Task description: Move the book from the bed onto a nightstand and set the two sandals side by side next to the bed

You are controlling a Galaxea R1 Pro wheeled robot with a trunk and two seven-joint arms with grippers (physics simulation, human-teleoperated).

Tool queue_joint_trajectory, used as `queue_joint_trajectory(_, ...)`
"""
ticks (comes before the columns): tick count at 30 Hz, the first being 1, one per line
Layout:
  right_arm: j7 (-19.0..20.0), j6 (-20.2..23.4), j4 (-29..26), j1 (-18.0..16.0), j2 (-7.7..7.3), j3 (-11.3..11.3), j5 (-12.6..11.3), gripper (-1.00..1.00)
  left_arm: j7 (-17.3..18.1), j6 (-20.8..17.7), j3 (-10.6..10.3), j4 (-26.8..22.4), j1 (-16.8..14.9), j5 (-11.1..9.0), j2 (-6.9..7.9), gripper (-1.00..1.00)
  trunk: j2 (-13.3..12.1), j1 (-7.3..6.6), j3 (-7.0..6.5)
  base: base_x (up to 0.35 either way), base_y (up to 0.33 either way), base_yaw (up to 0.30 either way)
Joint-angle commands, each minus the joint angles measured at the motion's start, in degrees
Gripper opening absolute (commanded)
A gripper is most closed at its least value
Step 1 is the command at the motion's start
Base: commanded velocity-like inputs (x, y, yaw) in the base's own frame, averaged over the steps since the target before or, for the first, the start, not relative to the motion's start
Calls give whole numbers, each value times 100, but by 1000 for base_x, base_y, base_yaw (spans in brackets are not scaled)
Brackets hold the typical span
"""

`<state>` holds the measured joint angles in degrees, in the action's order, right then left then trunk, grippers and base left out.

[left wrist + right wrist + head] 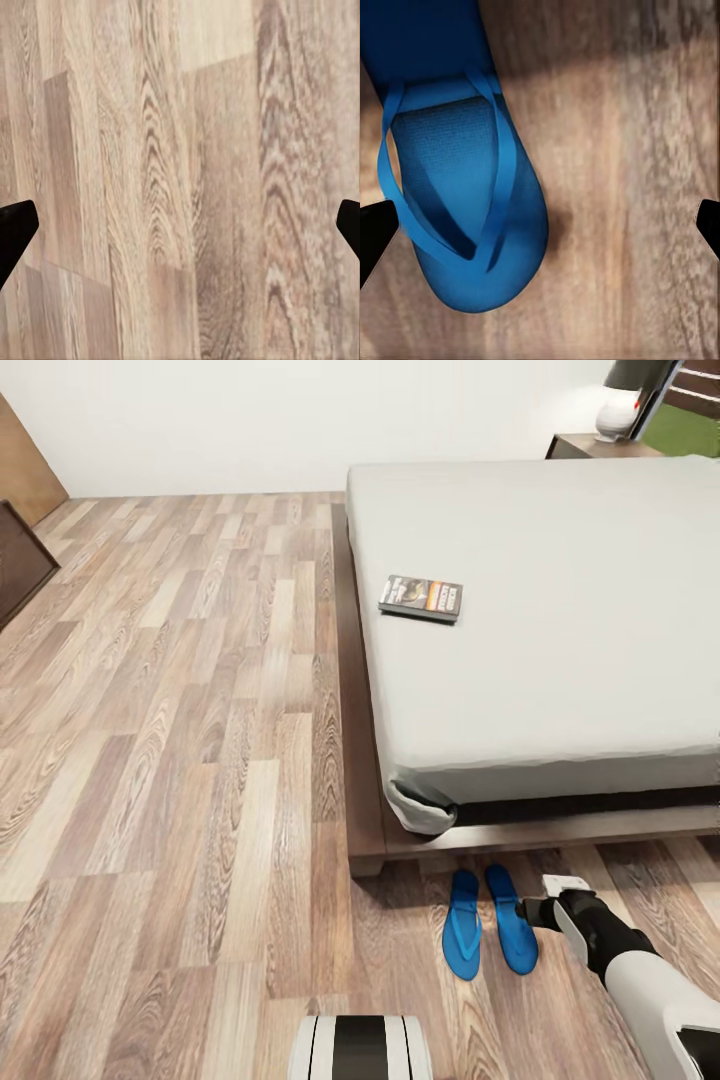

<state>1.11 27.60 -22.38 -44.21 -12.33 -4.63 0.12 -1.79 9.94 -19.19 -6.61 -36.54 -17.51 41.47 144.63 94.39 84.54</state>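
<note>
Right gripper (540, 221) spread wide over blue strapped sandal (457, 187); left gripper (180, 225) spread above grainy plank floor (180, 150).

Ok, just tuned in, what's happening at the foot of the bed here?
The two bright blue flip-flop sandals lie side by side on the wood-plank floor by the dark-framed bed. The right tool hangs open over one sandal's toe end, holding nothing. The left tool is open above bare floor. The thin dark paperback book lies on the pale-grey mattress, not yet moved.
</note>
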Motion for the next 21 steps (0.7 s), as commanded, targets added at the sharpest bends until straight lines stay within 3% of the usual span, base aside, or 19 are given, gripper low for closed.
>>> queue_joint_trajectory(1,12,33,20,0,1,-27,2,100,-20,16,-50,2,-2,-36,2,100,0,-3,-19,0,0,0)
queue_joint_trajectory(13,20,50,224,6,-5,90,13,100,-23,16,-56,2,-2,-38,2,100,-3,-8,-64,0,0,0)
queue_joint_trajectory(21,20,51,295,15,-11,119,21,100,-23,15,-57,4,-2,-36,2,100,-14,-29,-241,0,0,0)
